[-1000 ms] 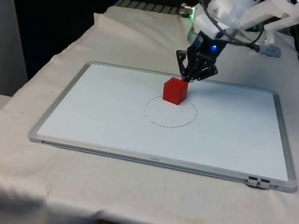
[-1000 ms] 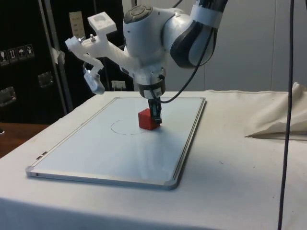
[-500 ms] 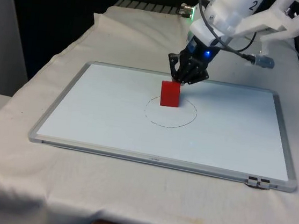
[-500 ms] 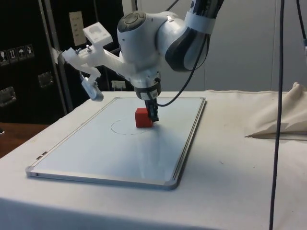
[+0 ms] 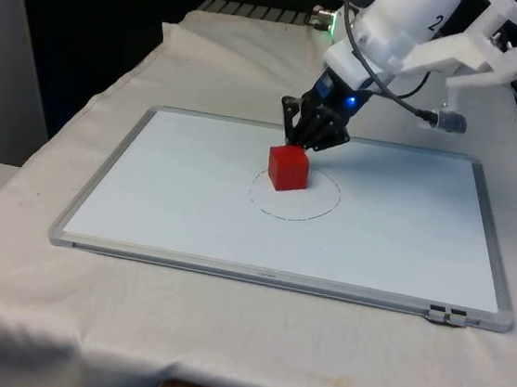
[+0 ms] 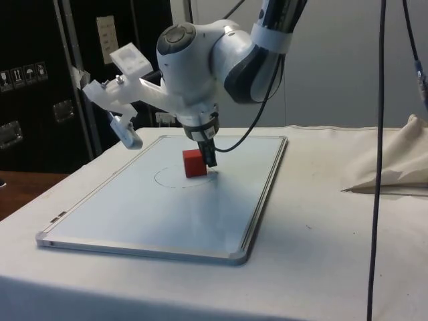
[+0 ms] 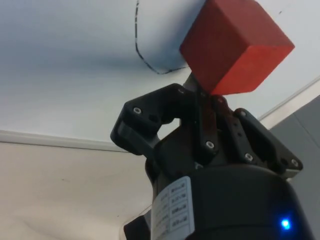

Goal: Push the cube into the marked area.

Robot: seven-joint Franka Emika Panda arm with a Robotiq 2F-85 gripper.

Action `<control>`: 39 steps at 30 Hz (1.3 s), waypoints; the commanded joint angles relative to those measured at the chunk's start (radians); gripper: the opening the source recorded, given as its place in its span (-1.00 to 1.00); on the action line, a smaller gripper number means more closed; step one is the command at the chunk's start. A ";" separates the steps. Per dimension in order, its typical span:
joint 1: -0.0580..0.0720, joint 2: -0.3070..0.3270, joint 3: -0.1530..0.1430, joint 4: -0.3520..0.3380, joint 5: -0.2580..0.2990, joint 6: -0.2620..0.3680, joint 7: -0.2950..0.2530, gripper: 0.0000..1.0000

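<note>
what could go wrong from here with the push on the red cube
1. The red cube sits in the far part of the drawn circle, not at its middle; a push that drifts toward the front view's left may slide it past the line.
2. The gripper touches the cube near a corner, seen in the wrist view, so the cube might turn and slip off the fingertips.
3. The whiteboard looks smooth, so the cube may overshoot.
</note>
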 commanded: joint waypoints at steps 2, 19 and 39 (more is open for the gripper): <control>0.005 0.012 -0.009 0.014 -0.023 0.003 0.009 -1.00; -0.002 0.003 0.015 0.046 0.009 -0.001 -0.003 -1.00; -0.001 -0.036 0.027 0.024 0.052 0.005 0.073 -1.00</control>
